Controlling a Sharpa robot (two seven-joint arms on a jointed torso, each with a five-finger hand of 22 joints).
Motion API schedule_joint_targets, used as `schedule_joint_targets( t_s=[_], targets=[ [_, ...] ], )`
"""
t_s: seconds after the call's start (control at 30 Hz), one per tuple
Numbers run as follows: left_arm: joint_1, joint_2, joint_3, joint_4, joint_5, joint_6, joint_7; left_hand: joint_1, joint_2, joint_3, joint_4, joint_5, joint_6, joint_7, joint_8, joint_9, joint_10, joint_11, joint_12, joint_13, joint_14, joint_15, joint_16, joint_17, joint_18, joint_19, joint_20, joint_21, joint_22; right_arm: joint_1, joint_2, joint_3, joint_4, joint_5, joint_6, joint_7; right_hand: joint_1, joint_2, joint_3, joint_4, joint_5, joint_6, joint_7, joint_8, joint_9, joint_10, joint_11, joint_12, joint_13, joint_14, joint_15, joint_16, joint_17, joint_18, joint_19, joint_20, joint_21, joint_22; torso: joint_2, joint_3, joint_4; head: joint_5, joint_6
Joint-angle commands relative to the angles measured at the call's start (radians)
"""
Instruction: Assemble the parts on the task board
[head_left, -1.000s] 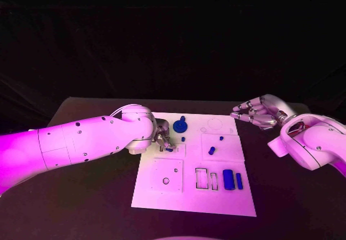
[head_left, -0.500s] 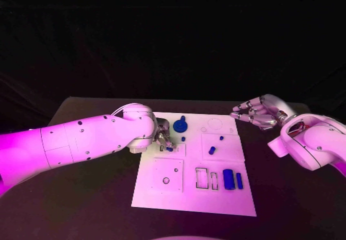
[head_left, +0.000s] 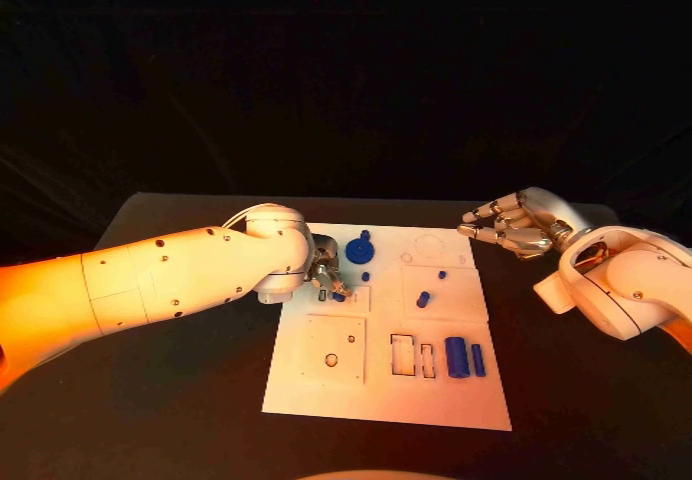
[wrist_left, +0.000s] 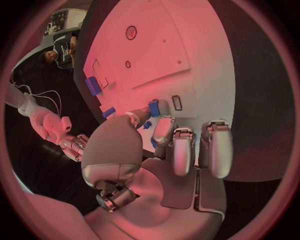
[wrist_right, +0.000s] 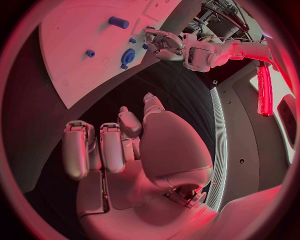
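A robot's left hand (head_left: 325, 277) pinches a small blue part (wrist_left: 154, 107) between thumb and finger over the left edge of the white task board (head_left: 378, 395), just beside a small rectangular slot (wrist_left: 177, 102) in the board. The right hand (head_left: 508, 229) hovers off the board's far right corner above the black table (head_left: 173, 400), fingers curled loosely and grasping nothing. On the board, a round blue part (head_left: 359, 249) lies near its far edge, a short blue peg (head_left: 423, 299) sits toward its middle, and two long blue bars (head_left: 463, 357) stand side by side near its right edge.
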Motion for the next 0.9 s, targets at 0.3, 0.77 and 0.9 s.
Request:
schedule_joint_targets(
  t_s=[0.3,0.77,0.9],
  targets=[
    [-0.009,0.003,-0.008,-0.006,0.019,0.062,-0.074,-0.036,0.000,-0.015,0.012,0.006,0.011,0.002,0.001,0.005,0.004,-0.008,0.004,-0.002,0.103,-0.008,0.003,0.263,-0.011,0.060,-0.005,0.008,0.185,0.000,-0.002,0.000,0.004,-0.006,0.016,0.006,-0.001,0.009,-0.007,0.002,-0.005,0.005,0.000,0.002,0.001,0.000,-0.008,-0.006,-0.002,0.047,-0.009,-0.007,-0.002,0.017,-0.006,0.000,-0.004,0.046,0.000,0.0001,-0.0006,0.001,-0.003],
    [-0.009,0.006,-0.008,-0.015,0.019,0.068,-0.074,-0.061,0.000,-0.026,0.026,0.005,0.015,0.000,0.007,0.011,0.006,-0.009,0.006,0.001,0.103,-0.010,0.003,0.263,-0.011,0.061,-0.006,0.008,0.186,0.000,-0.007,0.000,0.011,0.002,0.018,0.009,-0.001,0.009,-0.008,0.002,-0.005,0.005,0.000,0.002,0.001,0.000,-0.008,-0.006,-0.002,0.047,-0.009,-0.009,-0.004,0.018,-0.007,-0.001,-0.006,0.043,-0.001,0.0003,-0.0003,0.001,-0.002],
    [-0.009,0.007,-0.008,-0.017,0.019,0.071,-0.074,-0.064,0.003,-0.026,0.028,0.006,0.016,-0.001,0.008,0.011,0.007,-0.010,0.008,0.002,0.103,-0.010,0.003,0.263,-0.011,0.061,-0.007,0.009,0.187,0.000,-0.008,0.000,0.011,0.003,0.018,0.009,-0.001,0.009,-0.008,0.002,-0.005,0.005,0.000,0.002,0.001,0.000,-0.008,-0.006,-0.002,0.047,-0.009,-0.009,-0.004,0.018,-0.007,-0.001,-0.006,0.043,-0.001,0.0000,-0.0006,0.001,-0.002]
  ],
)
